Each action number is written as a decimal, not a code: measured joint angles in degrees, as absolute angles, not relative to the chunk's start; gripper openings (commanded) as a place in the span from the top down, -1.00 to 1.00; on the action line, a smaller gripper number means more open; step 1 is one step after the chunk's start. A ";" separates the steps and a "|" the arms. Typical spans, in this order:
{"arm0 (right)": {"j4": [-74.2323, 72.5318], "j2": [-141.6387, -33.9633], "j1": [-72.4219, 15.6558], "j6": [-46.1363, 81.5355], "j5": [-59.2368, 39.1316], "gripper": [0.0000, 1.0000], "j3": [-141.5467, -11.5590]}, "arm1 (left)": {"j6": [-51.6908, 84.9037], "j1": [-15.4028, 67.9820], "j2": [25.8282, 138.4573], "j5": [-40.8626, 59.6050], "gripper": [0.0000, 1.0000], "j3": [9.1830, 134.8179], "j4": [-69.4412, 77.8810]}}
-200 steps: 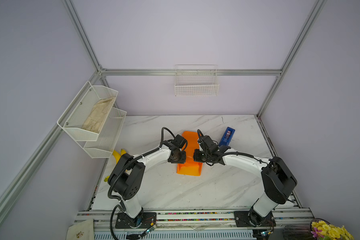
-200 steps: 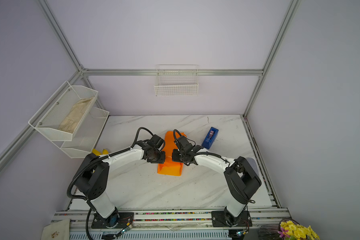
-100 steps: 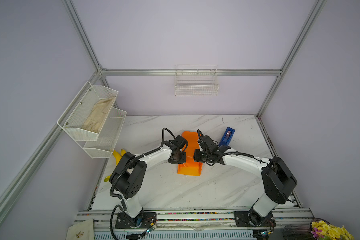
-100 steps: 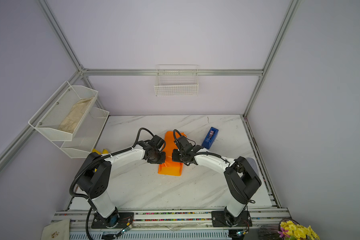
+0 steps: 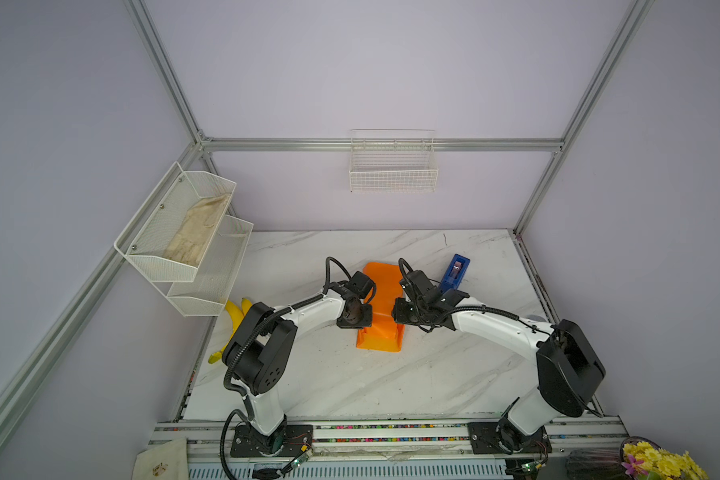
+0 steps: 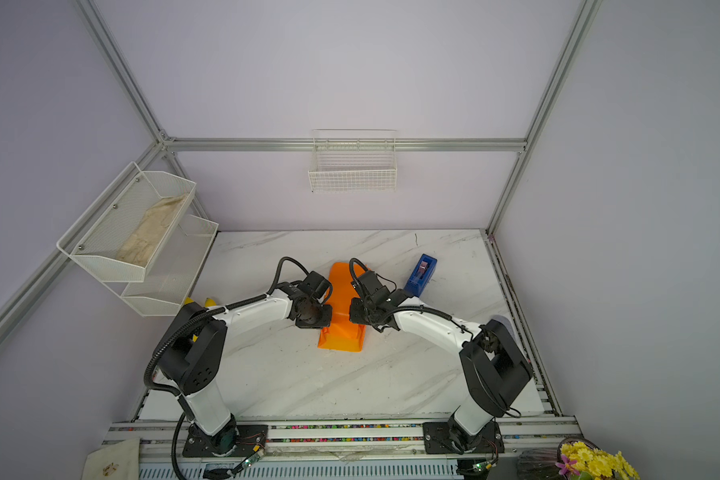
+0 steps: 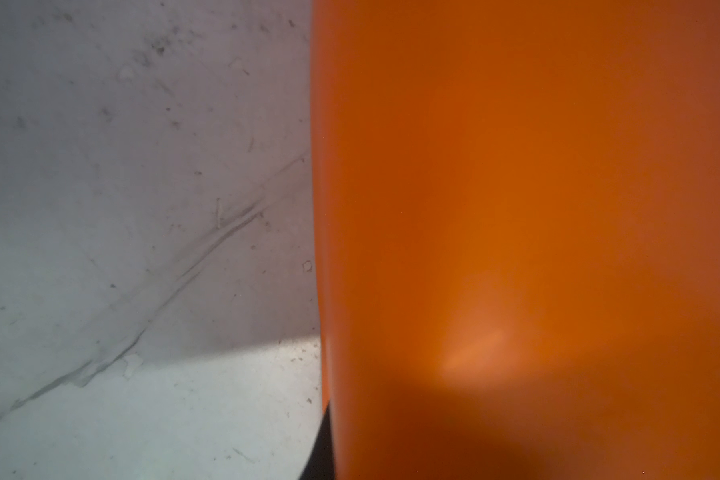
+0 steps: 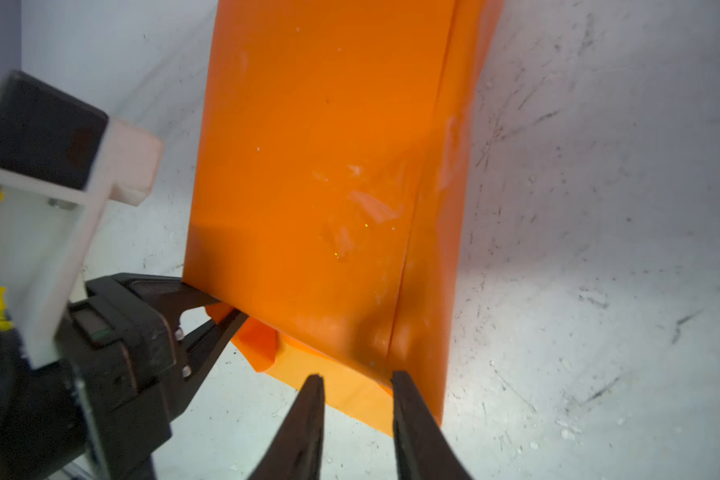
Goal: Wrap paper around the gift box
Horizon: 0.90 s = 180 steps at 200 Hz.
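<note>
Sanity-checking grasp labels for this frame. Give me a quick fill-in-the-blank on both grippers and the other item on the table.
The left gripper is shut on the edge of the orange ___.
The right gripper stands at that sheet's edge with its jaws ___.
In both top views the tape dispenser is coloured ___.
Missing words: paper; open; blue.

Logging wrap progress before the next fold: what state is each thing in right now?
paper: folded over lengthwise, lying on the table.
left gripper: shut on the paper's corner.
right gripper: open, tips at the paper's edge.
gift box: hidden, not visible.
tape dispenser: untouched, apart from the paper.
</note>
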<state>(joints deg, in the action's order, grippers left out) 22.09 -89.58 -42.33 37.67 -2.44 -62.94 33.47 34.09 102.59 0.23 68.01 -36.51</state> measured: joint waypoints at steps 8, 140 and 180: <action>22.15 -88.01 -42.33 38.22 -2.17 -0.09 -61.93 | 33.50 34.09 102.59 0.23 0.93 68.01 -36.51; 8.80 -98.74 -42.33 41.87 -6.31 0.06 -55.16 | 33.87 34.00 102.59 0.21 0.35 67.85 -36.56; 8.08 -100.82 -42.33 42.06 -3.46 0.28 -55.64 | 33.87 33.87 102.59 -0.34 0.35 67.16 -36.32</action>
<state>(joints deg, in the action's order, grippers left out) 8.08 -100.82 -42.33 42.06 -3.46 -55.64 33.87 33.87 102.59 -0.34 67.16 -36.32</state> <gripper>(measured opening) 0.401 0.328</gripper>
